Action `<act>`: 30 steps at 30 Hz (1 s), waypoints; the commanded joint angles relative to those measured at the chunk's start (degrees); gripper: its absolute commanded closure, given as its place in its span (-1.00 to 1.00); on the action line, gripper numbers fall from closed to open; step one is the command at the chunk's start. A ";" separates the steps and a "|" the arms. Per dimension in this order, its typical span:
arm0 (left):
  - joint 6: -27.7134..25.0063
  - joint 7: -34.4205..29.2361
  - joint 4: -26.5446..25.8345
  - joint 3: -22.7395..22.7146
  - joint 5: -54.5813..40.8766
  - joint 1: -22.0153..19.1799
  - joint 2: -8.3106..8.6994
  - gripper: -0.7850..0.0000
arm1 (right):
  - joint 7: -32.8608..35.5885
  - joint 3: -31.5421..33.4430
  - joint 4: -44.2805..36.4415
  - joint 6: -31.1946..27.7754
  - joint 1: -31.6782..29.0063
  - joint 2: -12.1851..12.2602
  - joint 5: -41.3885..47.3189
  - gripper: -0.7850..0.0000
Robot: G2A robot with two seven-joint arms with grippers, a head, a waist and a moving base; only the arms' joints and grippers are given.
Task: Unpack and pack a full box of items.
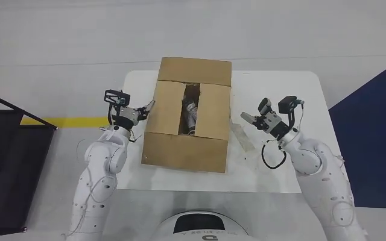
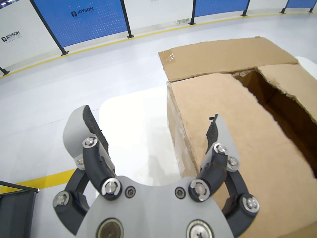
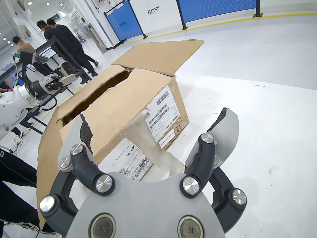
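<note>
A brown cardboard box (image 1: 188, 114) stands in the middle of the white table (image 1: 277, 175), its two side flaps folded partly over the top. Through the gap between them I see packed items (image 1: 190, 114) inside. My left gripper (image 1: 145, 111) is open at the box's left wall (image 2: 183, 134), one finger over the flap edge and nothing held. My right gripper (image 1: 247, 118) is open just off the box's right wall (image 3: 163, 117), beside a strip of clear tape that lies on the table against the box.
The far flap (image 1: 196, 70) lies opened outward past the table's back edge. A black rack (image 1: 18, 162) stands on the floor to the left. Bare table shows to the right of the box and along the front edge.
</note>
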 commanded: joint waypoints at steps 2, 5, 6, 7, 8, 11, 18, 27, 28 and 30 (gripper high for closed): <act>-0.21 -1.07 0.12 1.45 2.72 0.03 0.09 -1.00 | -0.17 0.04 -0.07 -0.17 -0.08 0.01 -0.05 -1.00; 0.61 -1.97 0.37 2.34 4.42 0.01 0.12 -1.00 | -0.43 0.29 -0.06 -0.53 -0.38 0.06 0.08 -1.00; 0.82 -2.11 0.37 2.46 4.60 -0.07 0.13 -1.00 | -0.47 0.39 -0.04 -0.64 -0.48 0.07 0.18 -1.00; 1.01 -2.06 0.38 2.49 4.55 -0.10 0.14 -1.00 | -0.58 0.49 -0.07 -1.08 -0.63 0.09 0.52 -1.00; 1.23 -1.97 0.28 2.38 4.14 -0.06 0.15 -1.00 | -0.65 0.68 -0.03 -2.02 -0.86 0.14 1.16 -1.00; 1.56 -1.54 -0.89 1.61 2.23 0.34 0.20 -1.00 | 0.21 2.29 0.63 -5.26 -2.02 0.48 3.24 -1.00; 1.77 -1.46 -1.41 1.18 1.35 0.58 0.22 -1.00 | 0.21 2.29 0.63 -5.26 -2.02 0.48 3.24 -1.00; 1.77 -1.46 -1.41 1.18 1.35 0.58 0.22 -1.00 | 0.30 -5.26 8.93 9.19 10.61 -1.54 10.99 -1.00; 1.77 -1.46 -1.41 1.18 1.35 0.58 0.22 -1.00 | 0.58 -7.10 10.84 10.17 12.99 -1.99 11.86 -1.00; 1.77 -1.46 -1.41 1.18 1.35 0.58 0.22 -1.00 | 0.47 -10.19 14.57 12.99 17.59 -2.83 11.88 -1.00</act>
